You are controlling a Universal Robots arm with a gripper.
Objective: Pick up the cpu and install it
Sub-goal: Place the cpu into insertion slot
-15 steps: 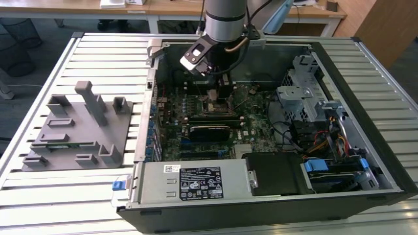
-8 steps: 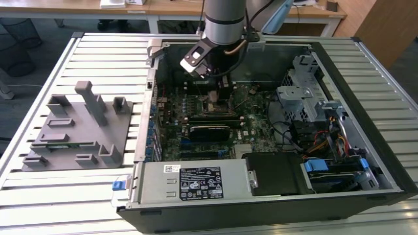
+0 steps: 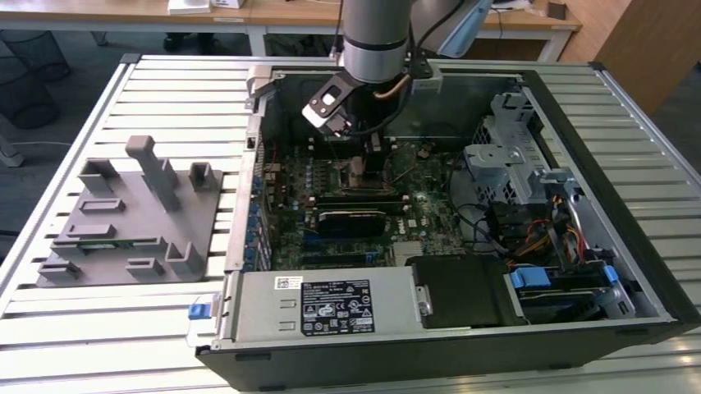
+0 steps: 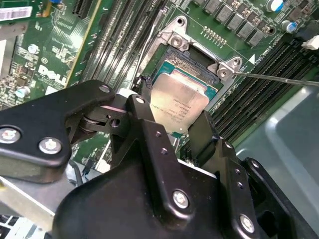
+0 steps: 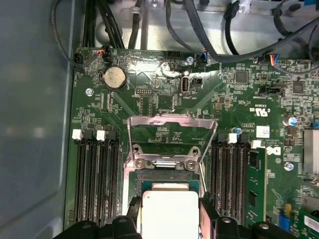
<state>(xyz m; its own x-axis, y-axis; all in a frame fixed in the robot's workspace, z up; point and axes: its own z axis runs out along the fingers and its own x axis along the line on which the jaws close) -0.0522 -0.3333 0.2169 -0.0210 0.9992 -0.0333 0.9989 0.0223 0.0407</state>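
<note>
Exterior view first: a slatted metal table (image 3: 98, 345) carries an open computer case (image 3: 438, 361) lying on its side, and my arm (image 3: 378, 33) reaches down into it from above. On the exterior view's left of the case, apart from it, sits a grey moulded fixture (image 3: 121, 238) with posts and pockets. Inside the case the green motherboard (image 3: 328, 176) lies flat. A grey power supply (image 3: 323, 304) runs along the near wall, and a bundle of coloured cables (image 3: 537, 238) lies on the exterior view's right. My gripper (image 3: 367, 160) hangs low over the middle of the board.

In the first wrist view the socket (image 5: 167, 174) is open. Its metal load plate (image 5: 172, 132) is swung up and back, and rows of black memory slots (image 5: 94, 174) flank it on both sides. A round coin battery (image 5: 113, 77) sits near the board's edge, by the loose black wires.

The cpu (image 4: 182, 99), silvery top plate upward, is over the socket and lined up within its frame. My fingers (image 4: 202, 137) are clamped on two opposite edges of it, one on each side. I cannot tell whether the chip already rests fully in the socket bed.
</note>
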